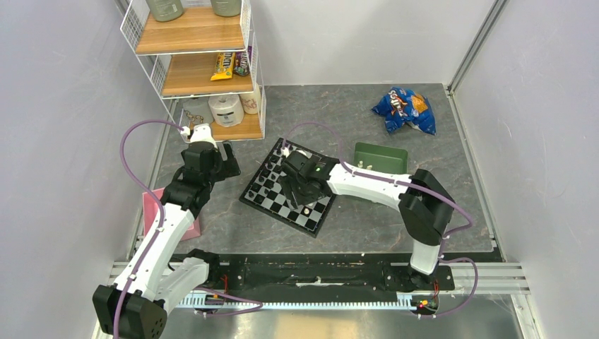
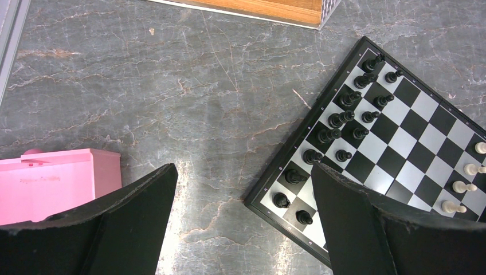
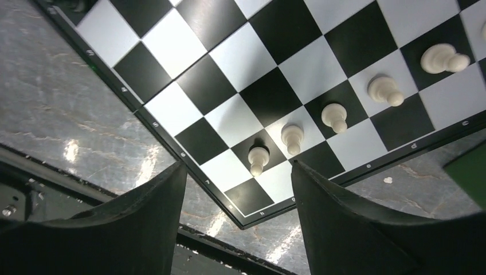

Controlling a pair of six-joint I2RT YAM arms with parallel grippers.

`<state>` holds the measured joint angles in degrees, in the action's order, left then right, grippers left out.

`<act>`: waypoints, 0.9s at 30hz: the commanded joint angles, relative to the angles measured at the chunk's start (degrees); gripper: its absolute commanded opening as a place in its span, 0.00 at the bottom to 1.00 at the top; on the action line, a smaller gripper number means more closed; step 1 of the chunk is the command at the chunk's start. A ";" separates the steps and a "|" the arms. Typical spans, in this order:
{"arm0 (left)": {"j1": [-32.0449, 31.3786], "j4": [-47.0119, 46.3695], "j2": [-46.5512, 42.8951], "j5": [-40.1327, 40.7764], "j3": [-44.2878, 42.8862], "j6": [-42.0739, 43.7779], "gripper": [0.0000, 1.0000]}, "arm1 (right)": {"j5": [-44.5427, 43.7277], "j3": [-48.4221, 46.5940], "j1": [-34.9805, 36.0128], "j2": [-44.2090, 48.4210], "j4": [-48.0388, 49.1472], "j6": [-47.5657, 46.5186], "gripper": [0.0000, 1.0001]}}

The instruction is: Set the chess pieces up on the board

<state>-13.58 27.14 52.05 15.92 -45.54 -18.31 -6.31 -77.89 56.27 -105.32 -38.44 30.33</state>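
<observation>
The board (image 1: 279, 205) lies turned diagonally in the middle of the table. Black figures fill its two left rows (image 2: 344, 117). Several cream-white chess pieces (image 3: 292, 137) stand in a line near its right edge; they also show in the left wrist view (image 2: 467, 169). My right gripper (image 3: 238, 200) is open and empty, hovering above the board's near corner (image 1: 300, 199), with the nearest white pawn (image 3: 258, 159) just ahead of its fingertips. My left gripper (image 2: 243, 229) is open and empty, over the bare table by the board's left edge (image 1: 227, 161).
A green tray (image 1: 381, 157) sits right of the board, its corner in the right wrist view (image 3: 470, 172). A pink box (image 2: 51, 180) lies at the left. A wire shelf (image 1: 198, 63) stands at the back left, a blue snack bag (image 1: 404, 109) at the back right.
</observation>
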 commanded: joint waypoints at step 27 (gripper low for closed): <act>0.18 -0.99 -0.44 -0.15 0.58 1.17 0.94 | -32.49 -10.62 -23.01 15.90 -13.63 4.02 0.97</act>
<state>-13.58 27.16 52.05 15.92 -45.19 -18.31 -33.69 -87.90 36.60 -93.21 -51.09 32.95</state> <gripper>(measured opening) 0.946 0.968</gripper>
